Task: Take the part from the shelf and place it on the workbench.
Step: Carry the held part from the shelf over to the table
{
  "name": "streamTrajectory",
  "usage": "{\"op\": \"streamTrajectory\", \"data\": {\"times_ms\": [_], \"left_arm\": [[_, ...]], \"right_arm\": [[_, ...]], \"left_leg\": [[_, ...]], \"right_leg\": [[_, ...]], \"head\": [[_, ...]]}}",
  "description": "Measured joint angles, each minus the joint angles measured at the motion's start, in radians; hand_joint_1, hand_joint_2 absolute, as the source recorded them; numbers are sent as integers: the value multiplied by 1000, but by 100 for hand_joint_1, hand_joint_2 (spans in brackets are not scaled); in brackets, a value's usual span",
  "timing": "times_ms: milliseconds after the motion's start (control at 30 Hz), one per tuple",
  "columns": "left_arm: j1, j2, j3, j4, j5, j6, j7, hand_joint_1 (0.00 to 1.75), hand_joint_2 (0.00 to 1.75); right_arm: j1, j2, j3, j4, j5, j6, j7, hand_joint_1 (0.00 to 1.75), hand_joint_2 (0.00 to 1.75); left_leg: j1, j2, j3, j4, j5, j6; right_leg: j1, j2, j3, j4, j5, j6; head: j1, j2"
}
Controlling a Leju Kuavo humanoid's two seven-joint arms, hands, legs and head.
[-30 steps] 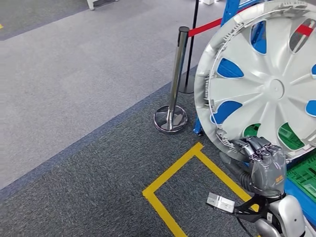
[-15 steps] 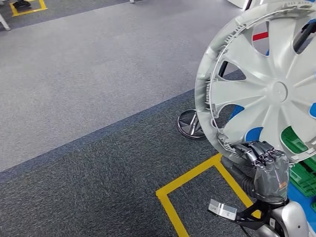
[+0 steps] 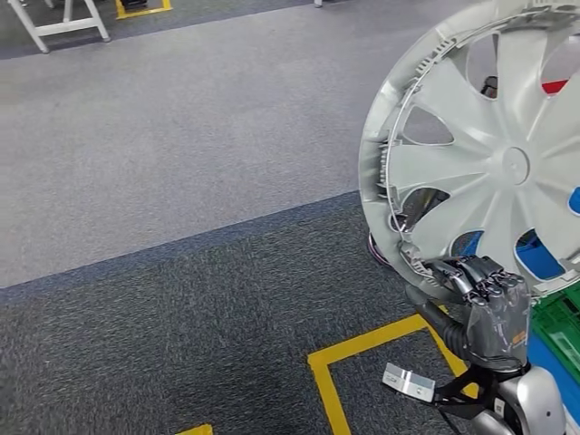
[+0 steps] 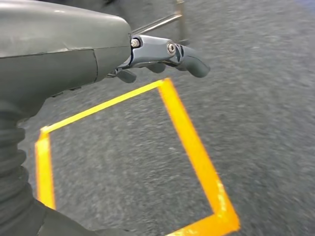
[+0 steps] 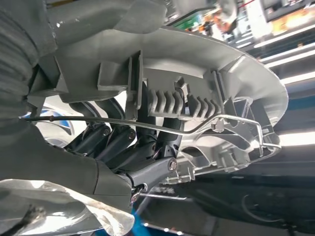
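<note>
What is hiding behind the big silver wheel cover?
Through the wheel cover's gaps show bits of blue, red and grey floor. Beside it sits a green crate. Its solid spokes cover the rest. The right robot hand holds its rim.

Left hand (image 4: 111,54) empty above yellow tape (image 4: 193,147), carpet (image 4: 267,98).

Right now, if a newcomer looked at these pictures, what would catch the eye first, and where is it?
First the big silver hubcap, held upright on the right of the head view by its lower rim in the right hand. Next the yellow tape lines on the dark carpet below it. In the left wrist view, the left hand hangs over such a taped corner and holds nothing, its fingers stretched out.
</note>
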Motion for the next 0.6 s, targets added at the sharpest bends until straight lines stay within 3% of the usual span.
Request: {"op": "streamTrajectory", "data": {"times_ms": [33,67,133,200,267,333,400,467,500,533,600], "left_arm": [[1,0,1,0,3,-10,27,0,175],[1,0,2,0,9,-22,60,0,175],[-4,0,10,0,28,-54,140,0,175],[-10,0,26,0,51,-85,210,0,175],[-13,0,44,0,71,-113,258,0,175],[-16,-2,62,0,88,-138,290,0,175],[-21,-3,79,0,100,-154,320,0,175],[-25,-3,94,0,107,-161,349,0,175],[-25,-3,101,0,110,-162,360,0,175],[-25,-3,107,0,112,-162,370,0,175],[-25,-4,119,-1,116,-162,383,0,175]], "right_arm": [[-2,0,1,0,0,1,0,175,175],[-7,0,2,0,1,3,1,175,175],[-28,0,7,3,4,11,2,175,175],[-62,2,18,10,8,25,1,175,175],[-101,3,33,22,9,39,1,175,175],[-138,5,50,36,7,52,3,175,175],[-167,6,66,52,3,61,6,175,175],[-190,8,82,69,-1,67,8,175,175],[-200,10,91,77,-3,70,8,175,175],[-210,10,99,84,-4,72,9,175,175],[-228,11,113,96,-7,76,14,175,175]], "left_leg": [[1,3,16,-29,24,1],[0,15,49,-93,60,3],[-9,66,116,-227,107,13],[-20,94,137,-281,114,25],[-21,73,134,-288,117,37],[-16,48,137,-296,122,50],[-13,21,139,-300,125,59],[-14,-9,139,-300,125,62],[-15,-24,140,-300,125,62],[-15,-40,142,-299,125,62],[-14,-72,147,-298,124,60]], "right_leg": [[0,-14,3,0,-2,1],[0,-26,7,0,-5,2],[3,-47,13,0,-11,8],[8,-67,16,0,-16,17],[8,-82,19,-2,-20,28],[2,-41,8,24,-43,36],[0,22,-46,133,-99,40],[1,42,-116,261,-143,41],[1,43,-135,285,-137,40],[1,45,-135,268,-110,39],[-2,69,-87,143,-28,35]], "head": [[0,0],[0,0],[0,0],[1,0],[1,0],[4,0],[9,0],[12,0],[12,0],[12,0],[12,0]]}}
